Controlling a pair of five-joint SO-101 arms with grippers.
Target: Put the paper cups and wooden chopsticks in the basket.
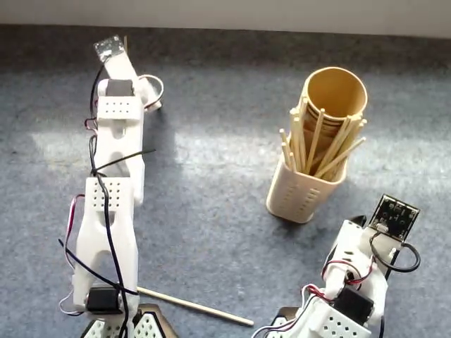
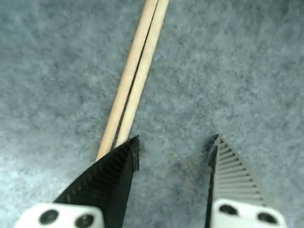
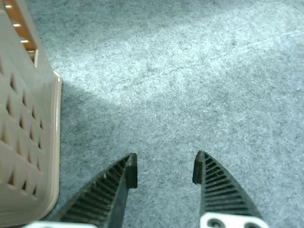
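Left claw (image 2: 173, 142) gapes, one tip beside a pair of wooden chopsticks (image 2: 137, 71). Right claw (image 3: 165, 167) (also released) sits beside the basket (image 3: 28, 142).

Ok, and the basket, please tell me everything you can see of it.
The basket is a tall cream container that looks like plastic, with rounded corners and small slots punched in its walls. It stands upright on the grey table. Inside are tan paper cups, seemingly nested, and many wooden chopsticks that lean against them and stick out above the rim. The right gripper, open, is close to one wall but does not grip it.
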